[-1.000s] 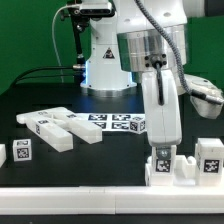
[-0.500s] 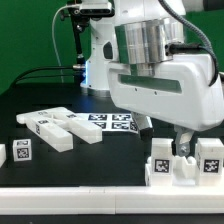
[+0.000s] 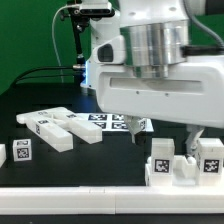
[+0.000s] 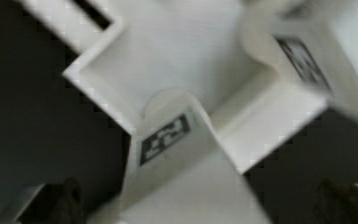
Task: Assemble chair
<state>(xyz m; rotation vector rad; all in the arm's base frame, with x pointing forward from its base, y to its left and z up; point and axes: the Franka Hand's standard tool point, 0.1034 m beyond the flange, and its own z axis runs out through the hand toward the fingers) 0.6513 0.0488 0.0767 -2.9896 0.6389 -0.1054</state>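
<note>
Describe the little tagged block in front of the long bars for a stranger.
On the black table, look toward the exterior view's left, in front of the two long white bars. The block stands there: short, cube-like, one tag facing the camera, unlike the flat bars.

Blk table (image 3: 90,166): chair parts (image 3: 45,130), marker board (image 3: 108,121).

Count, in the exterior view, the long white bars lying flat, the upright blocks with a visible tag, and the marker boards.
Long white bars lying flat: 2
Upright blocks with a visible tag: 3
Marker board: 1
Total: 6
</note>
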